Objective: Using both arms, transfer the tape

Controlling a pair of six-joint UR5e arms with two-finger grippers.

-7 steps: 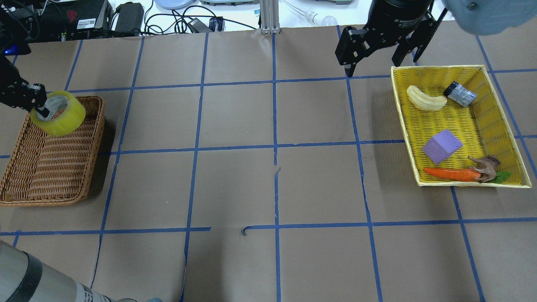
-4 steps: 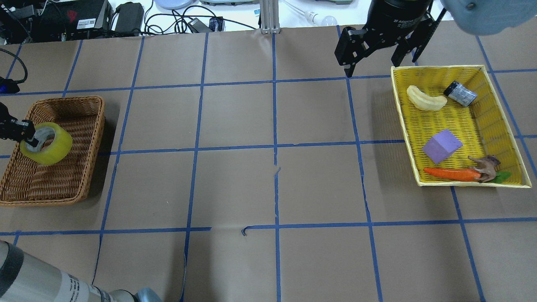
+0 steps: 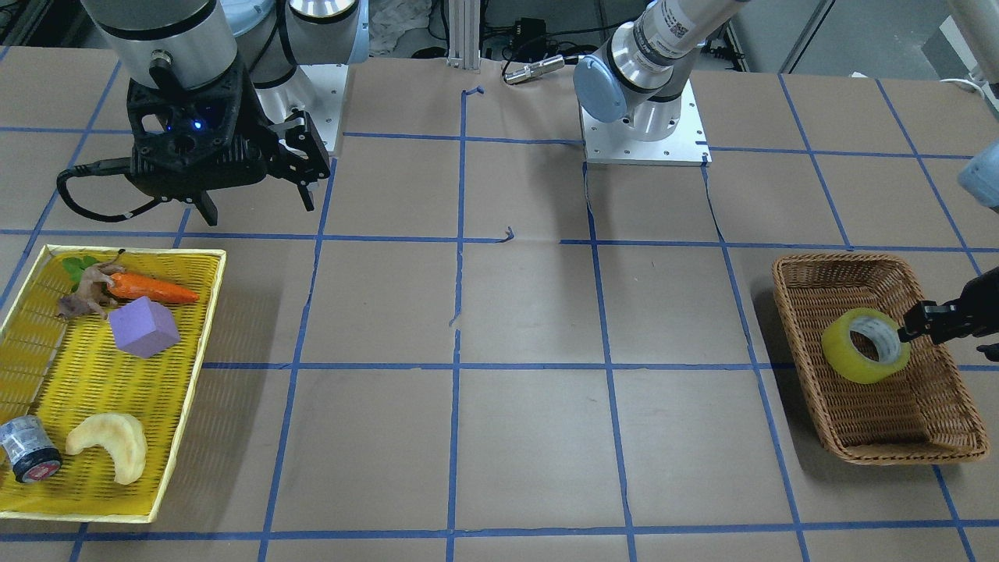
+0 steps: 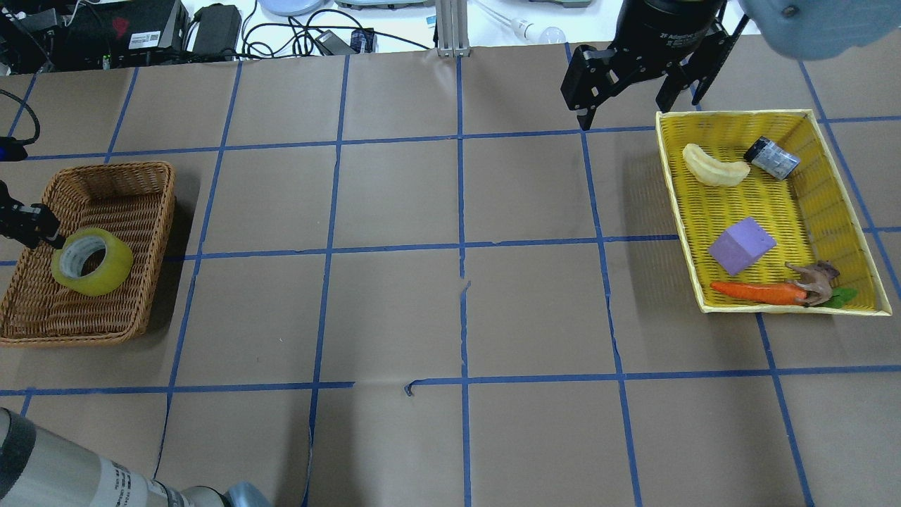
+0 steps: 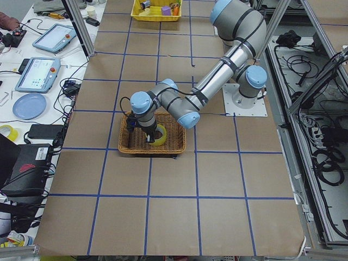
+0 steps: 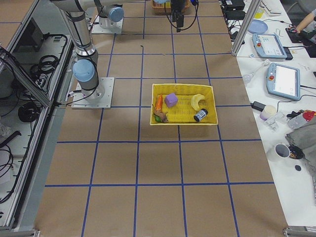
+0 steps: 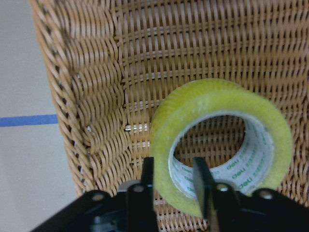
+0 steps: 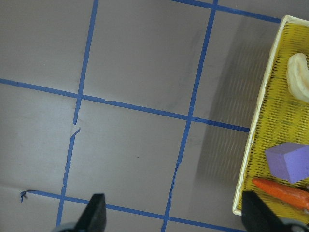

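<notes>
Overhead exterior view first. Low in the brown woven wicker basket [image 4: 163, 211], at the left end of the brown paper tabletop with blue lines [image 4: 394, 197]: the wide yellow see-through roll of tape with the grey-white middle [image 4: 91, 261]. Tipped a bit, not lying flat. Pinched by the black left end effector [image 4: 60, 243], closed on the wall of the ring, one finger inside the hole and one outside, as seen from the left wrist-mounted view. Maybe touching the basket floor, maybe just above it; hard to tell which.

Far off on the other side, by the yellow plastic mesh tray [image 4: 678, 211]: the black right end effector [image 4: 637, 113], wide open, holding nothing, hanging over the tabletop just beside the tray's corner. Well apart from the tape.

Looks like either a set-down or a pick-up in the basket; cannot tell which from here.

Things that could go wrong:

Only a small pinch on one side of the ring, so could swing, twist or slip out if moved fast.

Tipped over a bit, so could roll or flop against the basket wall if let go now.

Very close to the bumpy wicker, so could snag and drag the light basket along.

Long way to the other end effector, so could fall on the way with a weak pinch.
</notes>
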